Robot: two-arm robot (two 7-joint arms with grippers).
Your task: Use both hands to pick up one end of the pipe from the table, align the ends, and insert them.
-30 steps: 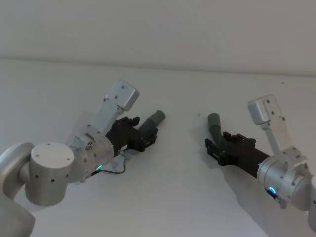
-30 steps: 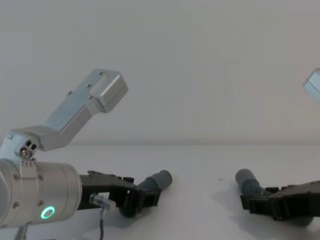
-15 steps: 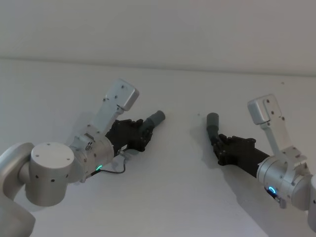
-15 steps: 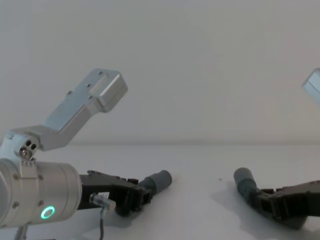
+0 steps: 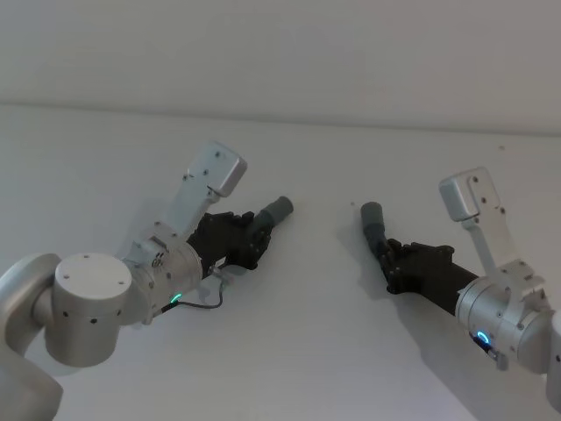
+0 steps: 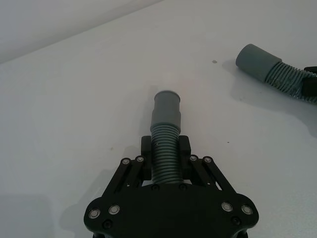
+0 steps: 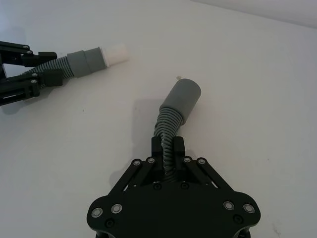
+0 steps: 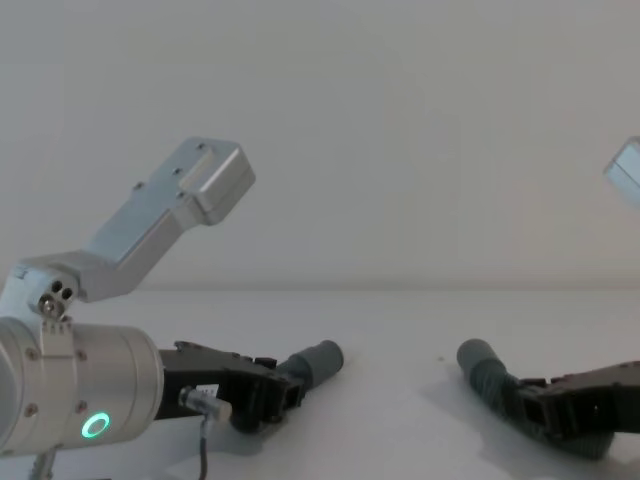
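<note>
Head view: black two-finger left gripper (image 5: 252, 233), centre-left, and right gripper (image 5: 387, 254), centre-right, each clamp the grey ribbed pipe (image 5: 277, 210). Left wrist view: jaws closed behind the white-tipped cuff (image 6: 166, 110), centre. Right wrist view: likewise behind the plain socket cuff (image 7: 181, 100). Chest view: cuffs lower centre, apart.

The table (image 5: 105, 158) is a wide, plain white matte surface that runs back to a pale wall (image 5: 280, 53), with one tiny dark speck (image 6: 214, 62) near its middle. Just to the right of the speck is the plain socket cuff (image 5: 372, 213), and farther off to the speck's left is the white-tipped cuff (image 7: 89, 60). Each cuff has grey ribbed hose (image 6: 166, 148) trailing away from the speck and throws a soft shadow on the white surface, though whether either cuff touches the top cannot be told.
</note>
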